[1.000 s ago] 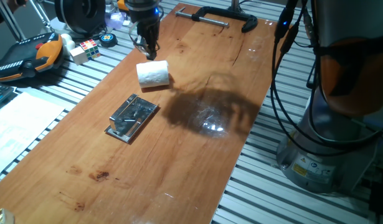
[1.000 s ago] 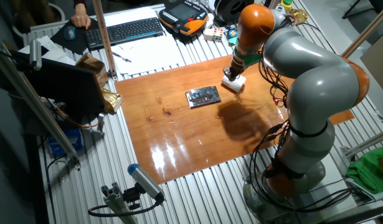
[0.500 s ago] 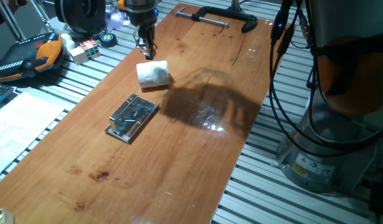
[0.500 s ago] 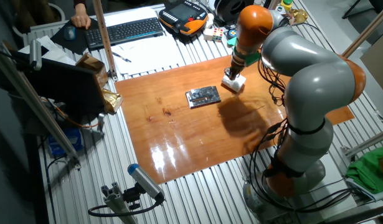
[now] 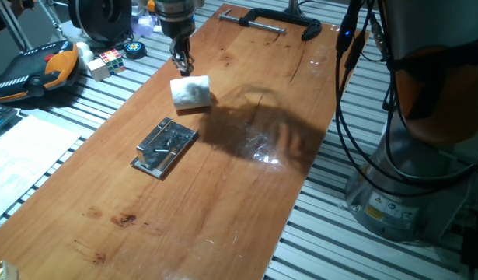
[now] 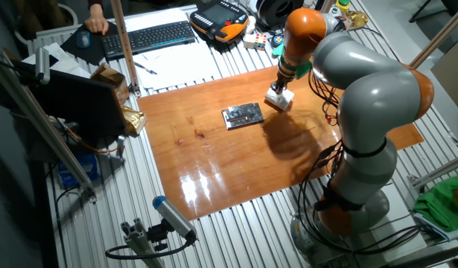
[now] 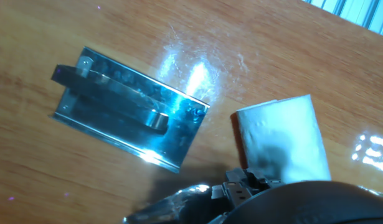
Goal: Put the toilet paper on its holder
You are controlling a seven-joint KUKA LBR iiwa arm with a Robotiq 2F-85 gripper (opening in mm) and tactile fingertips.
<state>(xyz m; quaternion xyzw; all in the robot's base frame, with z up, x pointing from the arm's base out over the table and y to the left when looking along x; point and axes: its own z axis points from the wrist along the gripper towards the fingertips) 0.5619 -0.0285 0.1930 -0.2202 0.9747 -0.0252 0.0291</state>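
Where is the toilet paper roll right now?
In one fixed view the toilet paper lies on the wooden table, just beyond the holder, apart from it, with the gripper above it.

Shiny metal holder (image 7: 129,118), glossy wooden table (image 5: 223,202)

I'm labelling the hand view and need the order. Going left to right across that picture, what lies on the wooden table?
The holder, a shiny metal plate with a raised bar → the toilet paper, lying apart from it.
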